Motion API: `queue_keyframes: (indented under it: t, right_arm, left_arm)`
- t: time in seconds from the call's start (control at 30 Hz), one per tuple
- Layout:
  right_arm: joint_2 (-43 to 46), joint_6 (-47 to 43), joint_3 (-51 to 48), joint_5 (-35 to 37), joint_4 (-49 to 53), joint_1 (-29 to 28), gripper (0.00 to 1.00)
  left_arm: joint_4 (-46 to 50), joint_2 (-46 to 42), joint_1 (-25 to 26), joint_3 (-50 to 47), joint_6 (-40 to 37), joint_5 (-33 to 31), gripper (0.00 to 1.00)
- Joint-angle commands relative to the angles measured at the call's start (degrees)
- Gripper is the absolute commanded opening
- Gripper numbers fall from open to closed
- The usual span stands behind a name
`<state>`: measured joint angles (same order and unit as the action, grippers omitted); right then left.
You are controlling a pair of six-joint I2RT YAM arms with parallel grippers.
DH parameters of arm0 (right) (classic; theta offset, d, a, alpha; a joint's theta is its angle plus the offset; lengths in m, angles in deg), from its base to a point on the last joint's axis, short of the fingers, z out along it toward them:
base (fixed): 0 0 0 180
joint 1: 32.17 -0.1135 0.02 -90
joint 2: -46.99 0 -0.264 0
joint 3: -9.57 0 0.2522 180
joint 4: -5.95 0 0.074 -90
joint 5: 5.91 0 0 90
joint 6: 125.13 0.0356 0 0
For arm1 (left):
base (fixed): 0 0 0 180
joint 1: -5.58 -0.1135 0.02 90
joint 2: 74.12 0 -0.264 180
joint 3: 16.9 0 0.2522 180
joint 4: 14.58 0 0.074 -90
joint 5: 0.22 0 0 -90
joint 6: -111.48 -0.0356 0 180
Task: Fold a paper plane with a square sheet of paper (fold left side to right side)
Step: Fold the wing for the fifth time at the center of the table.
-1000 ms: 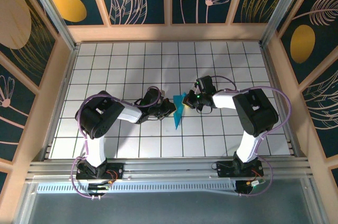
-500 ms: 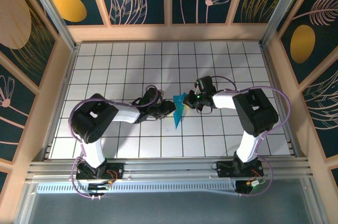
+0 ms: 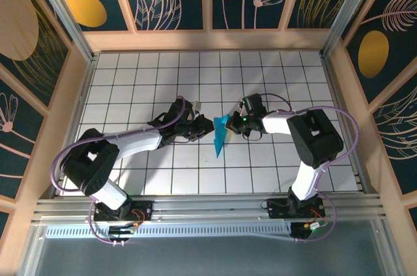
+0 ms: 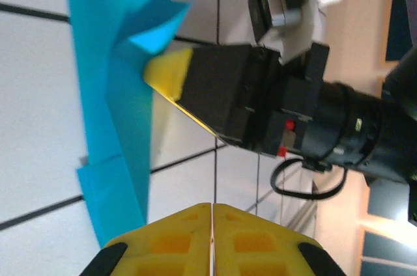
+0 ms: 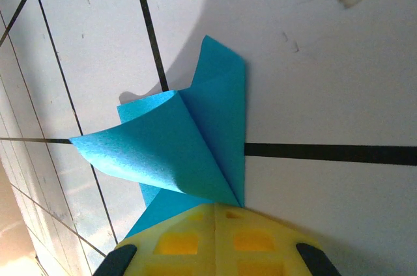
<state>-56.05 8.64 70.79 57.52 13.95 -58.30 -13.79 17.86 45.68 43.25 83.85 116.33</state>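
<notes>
The sheet of paper (image 3: pixel 220 135) is a narrow creased cyan shape lying on the white tiled table between both grippers. One flap (image 5: pixel 156 152) curls up off the folded layers. My right gripper (image 5: pixel 215 207) is shut, its yellow tip resting on the paper's edge near the top of the shape; in the top view the right gripper (image 3: pixel 234 123) sits at the paper's right. My left gripper (image 4: pixel 212 207) is shut with nothing between its fingers, just left of the paper (image 4: pixel 107 107). The right gripper's yellow fingertips (image 4: pixel 168 73) show pressing on the paper in the left wrist view.
Wooden walls (image 3: pixel 62 113) with patterned panels enclose the tiled table (image 3: pixel 143 81) on three sides. An aluminium rail (image 3: pixel 208 207) carrying both arm bases runs along the near edge. The right arm's black body (image 4: pixel 260 103) stands close beyond the paper.
The left arm has stretched out, its elbow swinging down and to the left, and its gripper has drawn slightly back from the paper. Right gripper and paper have stayed put.
</notes>
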Motion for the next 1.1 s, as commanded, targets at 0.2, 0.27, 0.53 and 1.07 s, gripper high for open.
queue_keyframes:
  t: [0.2, 0.27, 0.53, 1.07]
  right_arm:
    - [-2.2, -0.7, -1.5, 1.3, 3.6, -0.3, 0.00]
    - [-2.2, -0.7, -1.4, 1.4, 3.9, -0.5, 0.00]
    - [-2.4, -0.9, -1.1, 1.6, 4.2, -0.5, 0.00]
    - [-2.5, -1.0, -0.9, 1.6, 4.5, -0.5, 0.00]
  left_arm:
    - [3.1, 8.4, 3.4, 5.3, -1.0, 5.9, 0.04]
    - [2.4, 9.0, 3.4, 5.0, -0.5, 5.5, 0.04]
    - [0.4, 11.8, 3.7, 4.2, 0.1, 7.7, 0.04]
    - [-0.2, 15.8, 3.7, 2.1, 0.8, 7.7, 0.04]
